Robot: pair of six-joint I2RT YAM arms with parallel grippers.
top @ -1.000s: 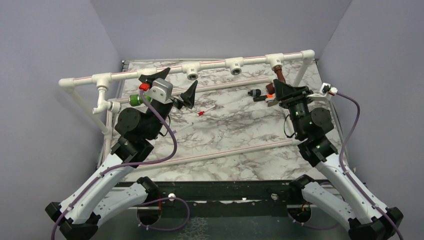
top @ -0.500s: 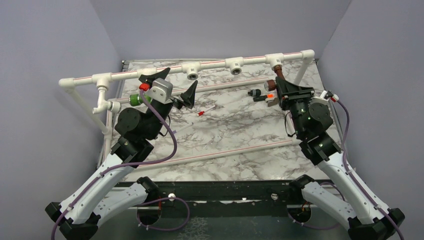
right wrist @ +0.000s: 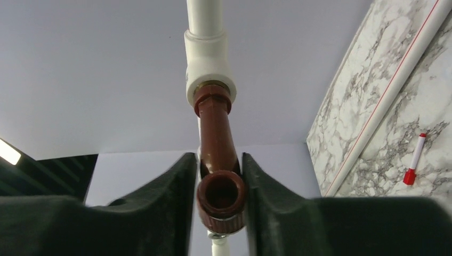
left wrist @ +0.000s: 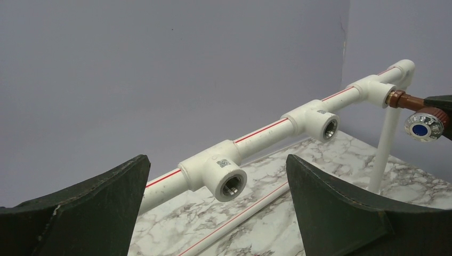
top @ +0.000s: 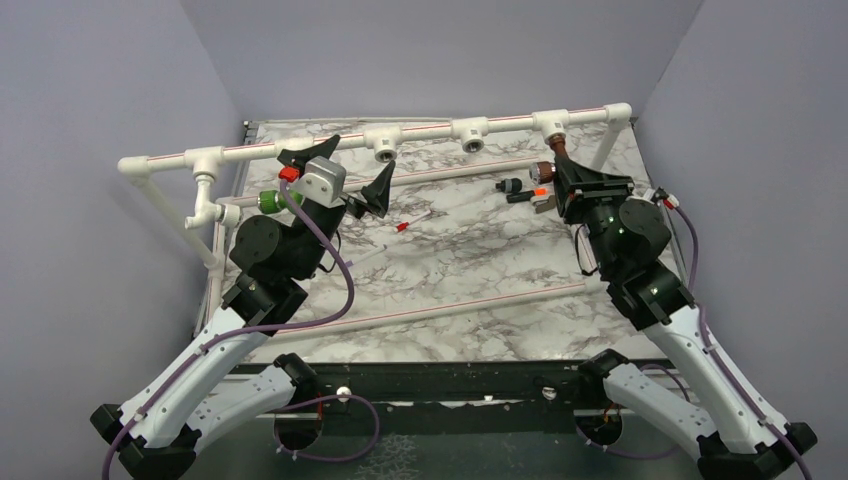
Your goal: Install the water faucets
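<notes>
Progress and materials, as I read them from my console. The right gripper (right wrist: 218, 178) is opening around the copper-coloured faucet (right wrist: 216, 133), black pads on either side of the spout. The faucet's stem is entered in the end T-fitting (right wrist: 209, 58) of the white pipe frame (top: 430, 128), its collar at the fitting's mouth. I judge this one to be mid-way through screwing in, and I cannot confirm full seating. The green faucet (top: 268, 199) sits at the left-hand elbow (top: 225, 212), apparently mounted, though the left arm (top: 280, 240) hides the joint. The left gripper (top: 355, 165) stands wide open, holding nothing, before the two middle T-fittings (left wrist: 226, 176), whose metal-threaded sockets are vacant. Materials: the copper-coloured faucet is glossy and tubular, with a round open spout and a knurled knob (left wrist: 424, 125) capped in blue. The frame is smooth white pipe with a thin red stripe. The tabletop (top: 460, 260) is smooth, with a veined marble pattern
</notes>
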